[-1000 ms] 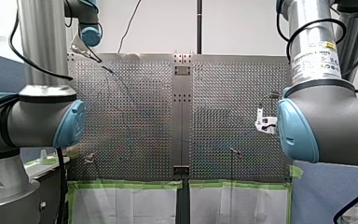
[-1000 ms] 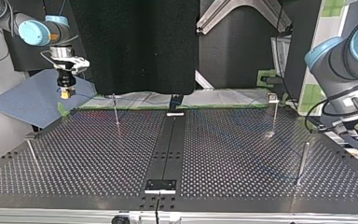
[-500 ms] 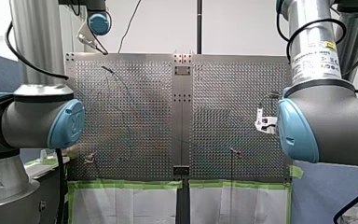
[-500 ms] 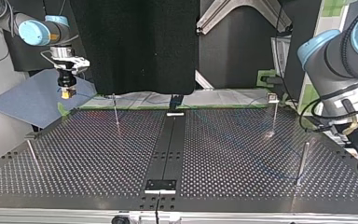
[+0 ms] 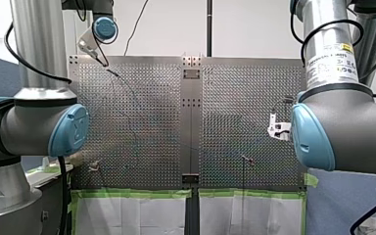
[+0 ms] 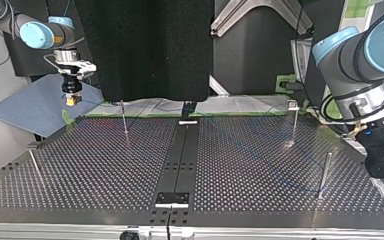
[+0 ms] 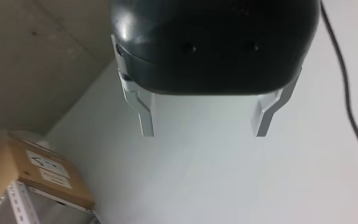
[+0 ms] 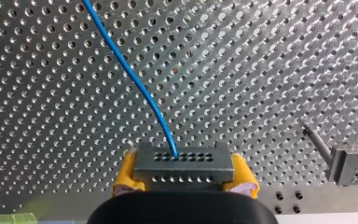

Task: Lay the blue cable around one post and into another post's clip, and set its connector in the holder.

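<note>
The right end effector (image 8: 184, 173) clamps the connector (image 8: 182, 161) between yellow pads above the tabletop (image 8: 261, 70), and the cable (image 8: 126, 70) trails ahead in a loose curve. The left end effector (image 7: 204, 122) is spread, empty and aimed off the work. With no second grip, slack may slip off or snag a post (image 6: 124, 119). A hard pull could twist the connector before it reaches what looks like the holder (image 8: 352, 164).

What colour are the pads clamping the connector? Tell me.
Yellow pads; right wrist view shows best.
</note>
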Available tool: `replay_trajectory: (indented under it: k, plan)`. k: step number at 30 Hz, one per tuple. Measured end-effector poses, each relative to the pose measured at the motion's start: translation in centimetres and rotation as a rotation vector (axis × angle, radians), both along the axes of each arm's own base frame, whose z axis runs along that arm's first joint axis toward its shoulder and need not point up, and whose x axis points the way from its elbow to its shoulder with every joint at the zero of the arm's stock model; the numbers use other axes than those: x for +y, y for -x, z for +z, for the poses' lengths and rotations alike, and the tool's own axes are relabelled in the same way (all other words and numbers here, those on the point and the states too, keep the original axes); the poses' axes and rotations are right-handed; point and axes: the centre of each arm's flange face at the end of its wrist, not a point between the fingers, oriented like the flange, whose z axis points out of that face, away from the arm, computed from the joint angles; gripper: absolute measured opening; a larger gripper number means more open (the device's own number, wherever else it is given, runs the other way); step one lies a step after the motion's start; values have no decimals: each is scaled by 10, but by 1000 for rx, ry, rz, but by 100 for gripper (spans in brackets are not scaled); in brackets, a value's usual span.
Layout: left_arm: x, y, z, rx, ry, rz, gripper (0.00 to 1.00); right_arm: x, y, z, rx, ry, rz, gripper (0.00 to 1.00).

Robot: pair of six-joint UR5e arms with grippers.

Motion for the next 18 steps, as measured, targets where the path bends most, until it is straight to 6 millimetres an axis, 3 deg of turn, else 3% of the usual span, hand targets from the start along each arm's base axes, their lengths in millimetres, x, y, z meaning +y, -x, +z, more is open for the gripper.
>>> replay_trajectory:
  k: [18]
  plan:
    - [-4, 11, -19, 231, -140, 23, 99, 0, 0, 0, 0, 2, 0, 0]
